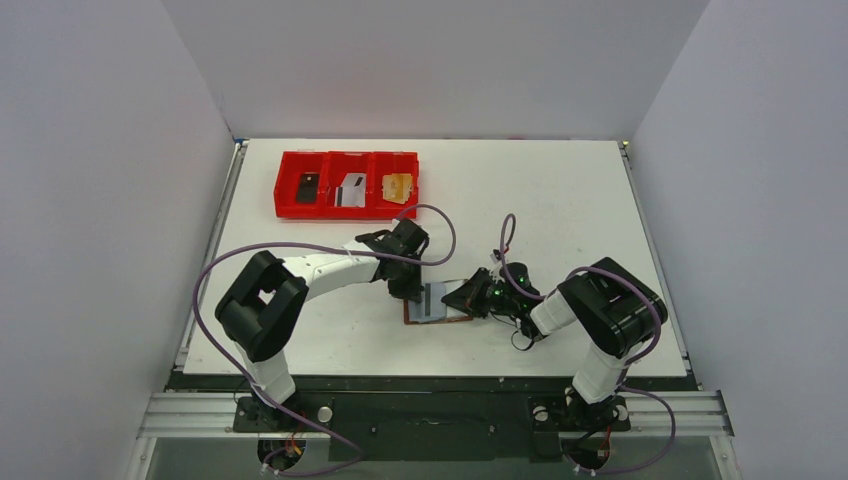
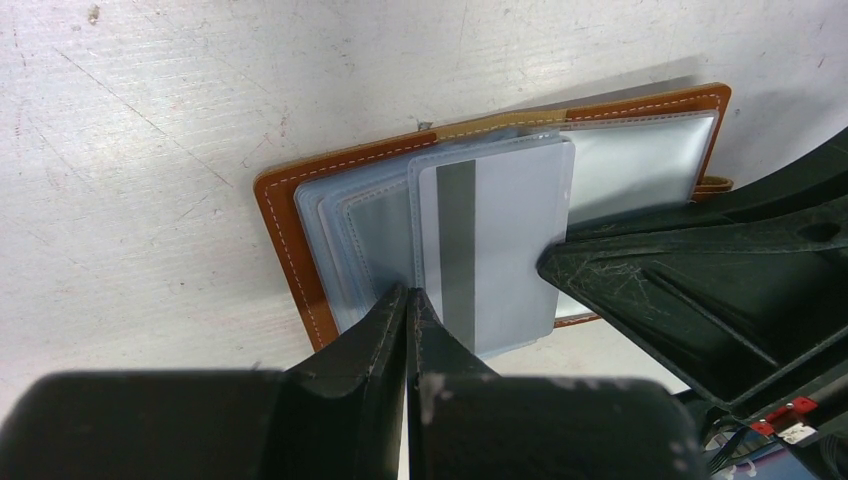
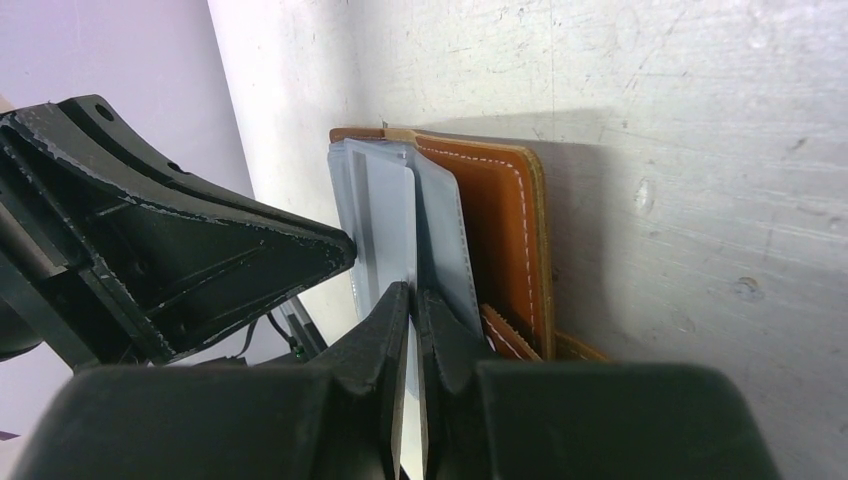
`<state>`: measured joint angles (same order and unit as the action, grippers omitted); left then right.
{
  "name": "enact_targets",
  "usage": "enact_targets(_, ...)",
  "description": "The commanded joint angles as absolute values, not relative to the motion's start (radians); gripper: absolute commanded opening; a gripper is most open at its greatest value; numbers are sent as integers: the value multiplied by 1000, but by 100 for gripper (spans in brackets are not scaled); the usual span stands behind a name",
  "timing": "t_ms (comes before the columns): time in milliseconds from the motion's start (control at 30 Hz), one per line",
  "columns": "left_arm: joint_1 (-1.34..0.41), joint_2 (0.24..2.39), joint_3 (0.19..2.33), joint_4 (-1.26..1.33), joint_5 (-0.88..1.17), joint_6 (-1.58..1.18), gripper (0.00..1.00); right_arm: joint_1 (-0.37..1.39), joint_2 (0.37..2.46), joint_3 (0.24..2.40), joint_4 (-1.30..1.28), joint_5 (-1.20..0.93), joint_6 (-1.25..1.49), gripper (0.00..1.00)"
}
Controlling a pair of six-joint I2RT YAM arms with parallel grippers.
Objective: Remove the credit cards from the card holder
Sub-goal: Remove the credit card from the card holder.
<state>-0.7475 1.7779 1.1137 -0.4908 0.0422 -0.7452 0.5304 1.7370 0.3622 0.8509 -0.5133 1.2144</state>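
The brown leather card holder (image 1: 436, 312) lies open on the table between my two grippers. In the left wrist view its clear sleeves fan out over the leather (image 2: 285, 235). The top sleeve holds a silver-grey credit card (image 2: 500, 240) with a dark stripe. My left gripper (image 2: 408, 297) is shut on the near corner of that card and sleeve; I cannot tell whether it grips the card alone. My right gripper (image 3: 412, 295) is shut on the thin edge of a sleeve (image 3: 388, 215), opposite the left gripper. The right gripper's finger (image 2: 640, 275) shows at the sleeve's far edge.
A red three-compartment tray (image 1: 347, 156) stands at the back left. It holds a dark card (image 1: 307, 186), a silver card (image 1: 350, 189) and an orange card (image 1: 397, 187). White walls enclose the table on three sides.
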Motion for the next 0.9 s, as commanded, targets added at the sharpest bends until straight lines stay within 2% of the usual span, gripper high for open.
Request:
enact_targets(0,-744,1844,1086,-552,-57,-724,0,521,1704,357,877,-505,1188,3)
enact_targets(367,-744,1849,1092,-560,-59,-726,0,515,1707,335,892,-497,1190,0)
enact_targets(867,-743,1852,1092,-561,-60,-726,0,502,1736,317,1007,-530,1247,10)
